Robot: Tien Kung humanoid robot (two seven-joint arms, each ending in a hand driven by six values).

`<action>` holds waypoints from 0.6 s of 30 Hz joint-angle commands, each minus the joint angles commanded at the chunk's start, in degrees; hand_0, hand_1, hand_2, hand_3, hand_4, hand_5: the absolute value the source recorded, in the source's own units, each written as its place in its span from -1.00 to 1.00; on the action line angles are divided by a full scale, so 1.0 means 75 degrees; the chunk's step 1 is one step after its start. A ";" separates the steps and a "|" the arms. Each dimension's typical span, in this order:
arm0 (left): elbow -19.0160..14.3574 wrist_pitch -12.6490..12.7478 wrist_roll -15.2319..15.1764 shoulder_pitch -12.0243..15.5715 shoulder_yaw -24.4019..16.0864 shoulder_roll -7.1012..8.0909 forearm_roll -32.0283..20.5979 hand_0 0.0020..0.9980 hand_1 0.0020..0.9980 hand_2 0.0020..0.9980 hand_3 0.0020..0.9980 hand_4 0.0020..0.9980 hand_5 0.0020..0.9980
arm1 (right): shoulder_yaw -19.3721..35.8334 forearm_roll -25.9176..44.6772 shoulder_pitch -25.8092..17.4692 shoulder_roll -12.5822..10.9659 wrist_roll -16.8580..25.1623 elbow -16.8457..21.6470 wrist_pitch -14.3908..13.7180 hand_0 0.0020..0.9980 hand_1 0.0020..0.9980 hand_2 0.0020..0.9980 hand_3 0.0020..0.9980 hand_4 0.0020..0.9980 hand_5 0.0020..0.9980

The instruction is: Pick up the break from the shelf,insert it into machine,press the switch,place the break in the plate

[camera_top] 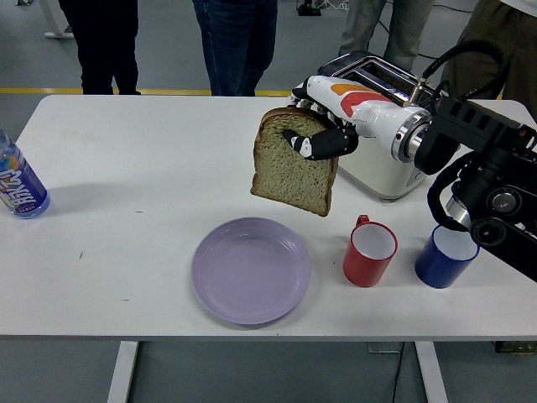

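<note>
My right hand (317,134) is shut on a slice of brown bread (292,168), which hangs upright in the air above the table, just past the far right rim of the lilac plate (251,269). The hand's thumb lies across the slice's front face near its top. Behind the hand stands the white toaster (388,155) with its dark slots on top. The plate lies flat near the table's front edge with nothing on it. My left arm is out of view.
A red mug (370,251) and a blue mug (445,253) stand right of the plate. A water bottle (17,186) stands at the left edge. Several people stand beyond the table's far side, their hands out of view.
</note>
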 joint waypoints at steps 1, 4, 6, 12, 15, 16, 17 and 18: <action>0.0000 0.0000 0.0001 0.0000 -0.0007 -0.0001 0.0006 -0.24 0.00 0.31 0.57 0.29 1.00 | -0.0006 0.0046 -0.0010 0.0011 0.0010 0.0006 -0.0004 -0.85 -0.68 -0.19 -0.11 -0.13 -0.79; 0.0000 -0.0004 0.0001 -0.0001 0.0011 0.0001 -0.0007 -0.24 0.00 0.31 0.57 0.29 1.00 | -0.0028 0.0144 -0.0028 0.0030 0.0027 0.0016 -0.0010 -0.85 -0.68 -0.19 -0.11 -0.13 -0.79; 0.0000 -0.0004 -0.0002 -0.0002 0.0020 0.0002 -0.0018 -0.24 0.00 0.31 0.57 0.29 1.00 | -0.0049 0.0222 -0.0040 0.0042 0.0037 0.0015 -0.0010 -0.85 -0.68 -0.19 -0.11 -0.14 -0.79; 0.0000 -0.0001 -0.0009 0.0000 0.0037 -0.0001 -0.0046 -0.24 0.00 0.31 0.56 0.29 1.00 | -0.0098 0.0407 -0.0105 0.0086 0.0060 0.0001 -0.0021 -0.86 -0.69 -0.19 -0.11 -0.14 -0.79; 0.0000 -0.0001 -0.0005 0.0003 0.0033 -0.0004 -0.0040 -0.24 0.00 0.31 0.56 0.29 1.00 | -0.0128 0.0500 -0.0136 0.0103 0.0071 -0.0007 -0.0023 -0.86 -0.69 -0.19 -0.11 -0.14 -0.79; 0.0000 -0.0002 -0.0002 0.0003 0.0030 -0.0004 -0.0037 -0.24 0.00 0.31 0.56 0.29 1.00 | -0.0141 0.0512 -0.0157 0.0117 0.0076 -0.0022 -0.0028 -0.86 -0.69 -0.19 -0.11 -0.14 -0.79; 0.0000 -0.0003 -0.0002 0.0003 0.0029 -0.0004 -0.0036 -0.24 0.00 0.31 0.56 0.30 1.00 | -0.0145 0.0516 -0.0162 0.0120 0.0077 -0.0026 -0.0029 -0.86 -0.70 -0.19 -0.11 -0.13 -0.79; 0.0000 -0.0006 -0.0002 0.0003 0.0037 -0.0002 -0.0042 -0.24 0.00 0.31 0.56 0.30 1.00 | -0.0160 0.0543 -0.0191 0.0144 0.0084 -0.0049 -0.0034 -0.86 -0.70 -0.19 -0.11 -0.13 -0.79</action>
